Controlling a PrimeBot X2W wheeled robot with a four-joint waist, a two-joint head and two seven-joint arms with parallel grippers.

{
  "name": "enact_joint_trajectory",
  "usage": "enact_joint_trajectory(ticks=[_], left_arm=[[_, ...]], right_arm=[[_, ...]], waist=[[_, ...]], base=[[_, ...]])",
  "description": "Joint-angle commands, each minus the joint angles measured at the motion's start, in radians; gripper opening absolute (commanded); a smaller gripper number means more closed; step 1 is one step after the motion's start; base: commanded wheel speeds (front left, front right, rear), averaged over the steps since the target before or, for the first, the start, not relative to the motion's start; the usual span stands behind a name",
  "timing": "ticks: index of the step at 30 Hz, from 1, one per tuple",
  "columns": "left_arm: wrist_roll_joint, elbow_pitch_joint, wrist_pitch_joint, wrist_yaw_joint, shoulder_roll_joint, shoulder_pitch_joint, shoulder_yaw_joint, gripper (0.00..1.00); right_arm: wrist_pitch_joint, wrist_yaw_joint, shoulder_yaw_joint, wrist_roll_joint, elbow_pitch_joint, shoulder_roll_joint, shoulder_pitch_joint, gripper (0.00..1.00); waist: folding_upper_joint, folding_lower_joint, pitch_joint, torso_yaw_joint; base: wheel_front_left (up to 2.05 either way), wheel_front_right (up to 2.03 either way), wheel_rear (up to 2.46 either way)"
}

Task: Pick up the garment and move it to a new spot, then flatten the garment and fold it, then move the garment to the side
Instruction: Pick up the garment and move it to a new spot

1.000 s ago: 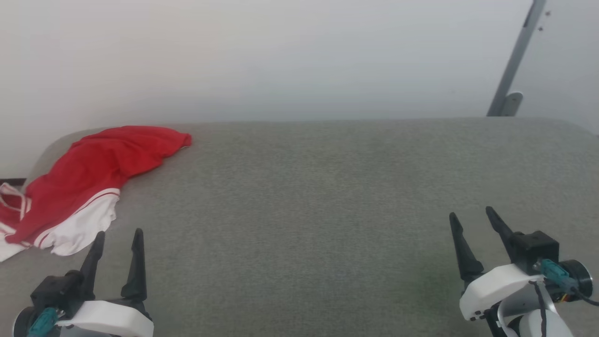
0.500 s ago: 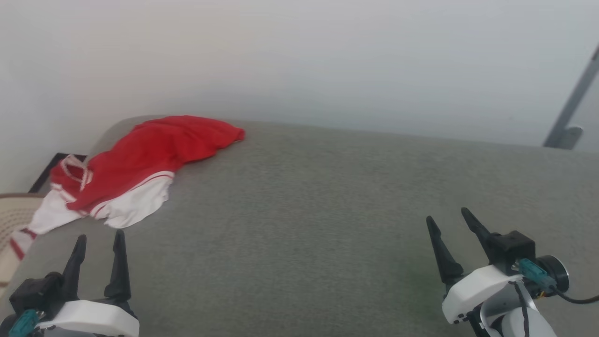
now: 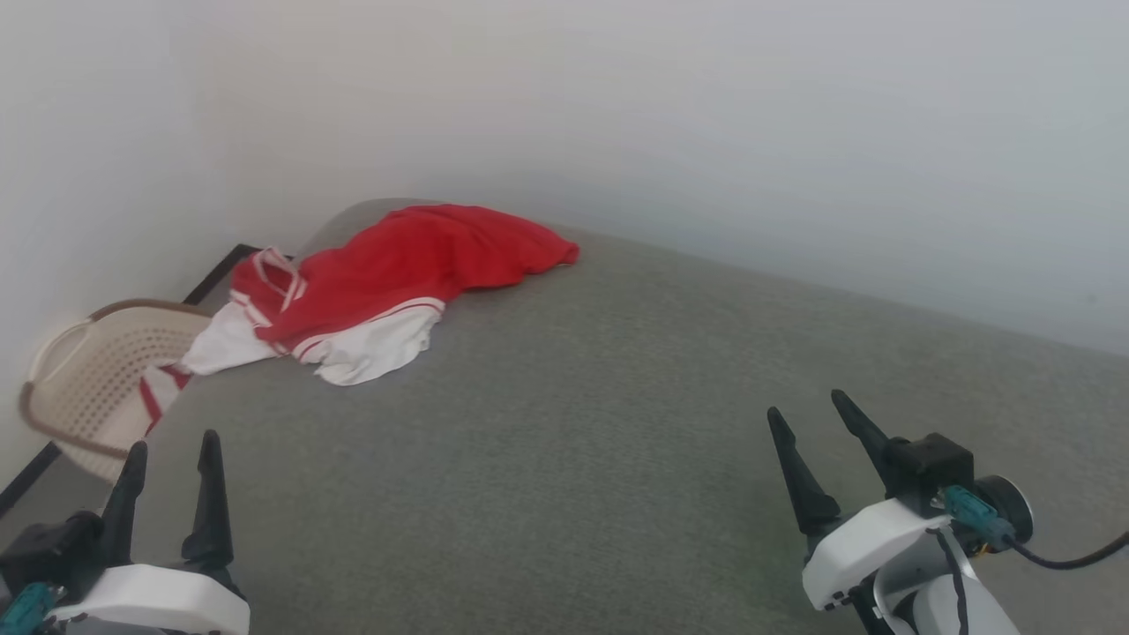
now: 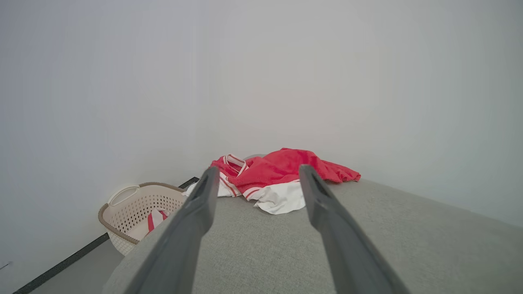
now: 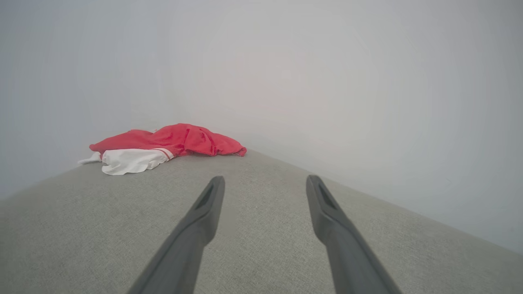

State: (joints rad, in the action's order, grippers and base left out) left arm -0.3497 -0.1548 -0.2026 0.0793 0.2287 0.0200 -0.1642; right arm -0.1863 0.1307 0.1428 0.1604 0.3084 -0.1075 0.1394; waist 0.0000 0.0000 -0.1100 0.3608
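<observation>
The garment, a bright red T-shirt with white striped sleeves, lies crumpled at the far left corner of the grey padded surface; one sleeve hangs over the left edge. In the left wrist view the garment lies ahead between the fingers, well beyond their tips. In the right wrist view the garment sits far off to the left. My left gripper stands open at the lower left, empty, short of the shirt. My right gripper stands open at the lower right, far from it.
A beige perforated basket stands on the floor off the surface's left edge, with the garment's red-and-white sleeve end hanging by it. White walls close the corner behind the surface. A dark skirting line runs along the floor.
The whole head view has swung left, so the camera turned: the garment now sits nearer the middle and the basket has come into view. Both grippers stay open and empty.
</observation>
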Motion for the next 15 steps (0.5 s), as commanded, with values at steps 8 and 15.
enact_joint_trajectory(ticks=[8,15], left_arm=[[-0.011,0.03,0.02,-0.019,0.002,0.019,-0.004,1.0],[-0.029,0.029,0.031,-0.028,-0.001,-0.003,-0.006,1.0]], right_arm=[[-0.017,0.0,0.003,0.0,0.019,0.008,0.015,1.0],[-0.017,0.0,0.007,0.003,0.019,0.0,0.026,1.0]], waist=[[0.0,0.0,0.001,0.045],[0.0,0.0,0.018,0.03]], base=[[0.0,0.0,0.0],[0.0,0.0,0.0]])
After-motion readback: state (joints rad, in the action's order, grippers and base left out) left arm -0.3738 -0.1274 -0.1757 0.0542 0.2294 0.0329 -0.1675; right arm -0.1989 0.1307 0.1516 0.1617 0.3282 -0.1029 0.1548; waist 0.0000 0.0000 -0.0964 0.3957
